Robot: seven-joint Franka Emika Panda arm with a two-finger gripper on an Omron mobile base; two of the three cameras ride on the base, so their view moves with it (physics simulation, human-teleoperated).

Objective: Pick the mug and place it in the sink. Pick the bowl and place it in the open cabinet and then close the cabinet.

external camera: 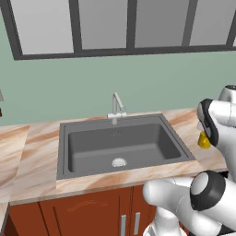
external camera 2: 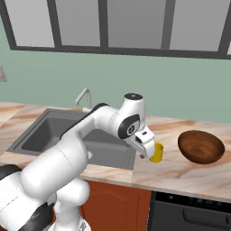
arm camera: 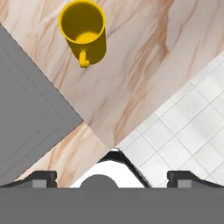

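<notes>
The small yellow mug stands upright on the marble counter just right of the dark grey sink, its handle on the side. My gripper hangs over the counter beside it, pointing down. From the hand view the mug lies ahead and to the left, the gripper is open, and nothing sits between the fingertips. The brown wooden bowl rests on the counter further right. In the left base view the mug peeks out behind my arm, right of the sink. The cabinet is in view.
A slim silver faucet rises behind the sink. The counter's front edge runs close under my hand, with white floor tiles below. Reddish under-counter doors and a dark appliance front lie beneath. A window spans the wall above.
</notes>
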